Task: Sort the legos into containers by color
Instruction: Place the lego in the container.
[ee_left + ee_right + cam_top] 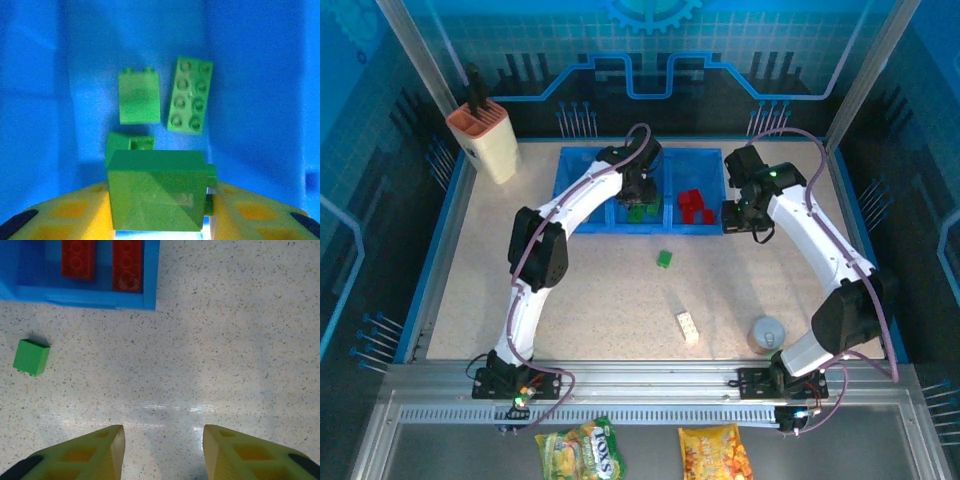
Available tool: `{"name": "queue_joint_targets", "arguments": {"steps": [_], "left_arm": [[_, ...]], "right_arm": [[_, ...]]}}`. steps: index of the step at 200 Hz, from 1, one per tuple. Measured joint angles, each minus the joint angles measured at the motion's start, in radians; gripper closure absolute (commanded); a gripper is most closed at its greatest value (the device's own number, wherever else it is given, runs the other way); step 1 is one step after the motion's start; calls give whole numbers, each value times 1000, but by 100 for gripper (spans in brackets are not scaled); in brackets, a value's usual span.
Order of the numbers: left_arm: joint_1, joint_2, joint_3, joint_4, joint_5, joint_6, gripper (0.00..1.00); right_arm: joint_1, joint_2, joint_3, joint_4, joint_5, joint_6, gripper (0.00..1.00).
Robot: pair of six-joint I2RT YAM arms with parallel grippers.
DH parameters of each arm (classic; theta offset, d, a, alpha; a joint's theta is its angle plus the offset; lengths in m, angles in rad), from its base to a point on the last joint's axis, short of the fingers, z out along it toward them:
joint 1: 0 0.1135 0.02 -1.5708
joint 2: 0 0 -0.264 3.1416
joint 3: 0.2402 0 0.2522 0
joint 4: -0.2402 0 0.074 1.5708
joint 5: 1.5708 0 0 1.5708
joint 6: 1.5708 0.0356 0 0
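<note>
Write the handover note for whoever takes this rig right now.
Left gripper: shut on a green plastic brick, over the middle compartment of the bright blue plastic tray.
Right gripper: open, empty, above the table off the tray's right front corner.
Done: green bricks in the middle compartment, red bricks in the right one.
Left: release the held brick; a small green brick and a cream-white brick lie loose on the table.
</note>
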Motion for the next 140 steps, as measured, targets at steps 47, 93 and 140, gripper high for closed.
{"name": "queue_joint_targets", "arguments": {"steps": [47, 93, 140], "left_arm": [[45, 115, 113, 51, -18, 44, 56], [60, 196, 170, 112, -41, 85, 56], [76, 255, 204, 169, -51, 111, 55]], "right_arm": [[0, -3, 0, -16, 6, 0, 54], [0, -3, 0, -29, 6, 0, 55], [0, -4, 0, -33, 9, 0, 54]]}}
